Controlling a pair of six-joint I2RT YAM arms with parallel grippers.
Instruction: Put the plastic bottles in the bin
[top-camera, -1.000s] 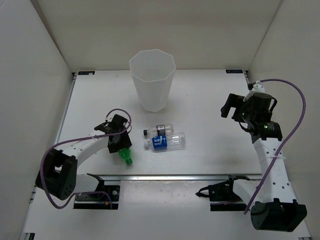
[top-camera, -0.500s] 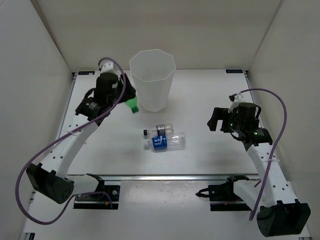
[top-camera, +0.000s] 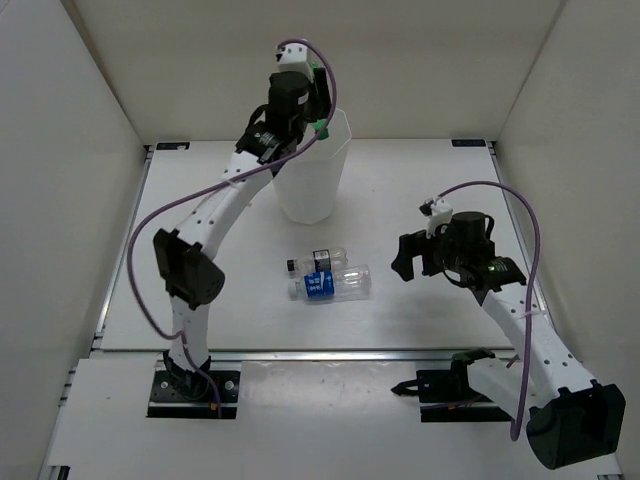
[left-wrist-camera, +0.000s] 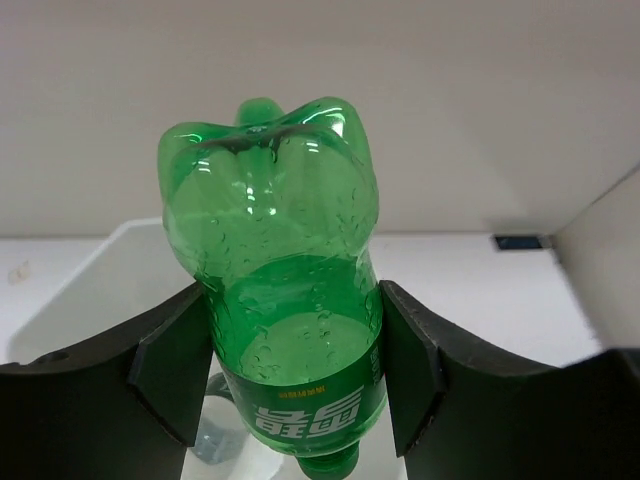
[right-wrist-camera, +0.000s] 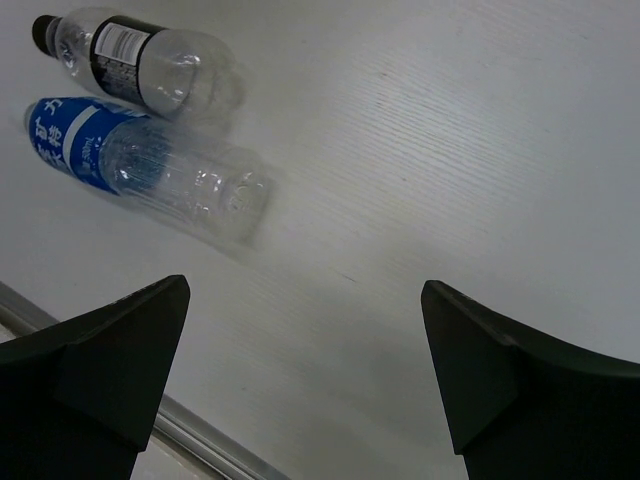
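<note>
My left gripper (top-camera: 312, 108) is shut on the all-green bottle (left-wrist-camera: 275, 300), held cap down over the open top of the tall white bin (top-camera: 305, 190). Its green cap (top-camera: 320, 128) shows just above the bin's rim. In the left wrist view both fingers press the bottle's sides, and the bin's rim (left-wrist-camera: 95, 262) lies below. The black-label bottle (top-camera: 322, 259) and the blue-label bottle (top-camera: 332, 284) lie side by side on the table in front of the bin. My right gripper (top-camera: 405, 256) is open and empty to their right. Both show in the right wrist view, black (right-wrist-camera: 140, 58) and blue (right-wrist-camera: 120, 160). The dark-green-label bottle is the one in my left gripper.
White walls enclose the table on the left, back and right. A metal rail (top-camera: 330, 353) runs along the near edge. A faint clear shape (left-wrist-camera: 215, 440) shows under the green bottle, inside the bin.
My left arm has lifted the green bottle from the table's left side up over the bin. My right arm has swung left and lower toward the two lying bottles, still open.
</note>
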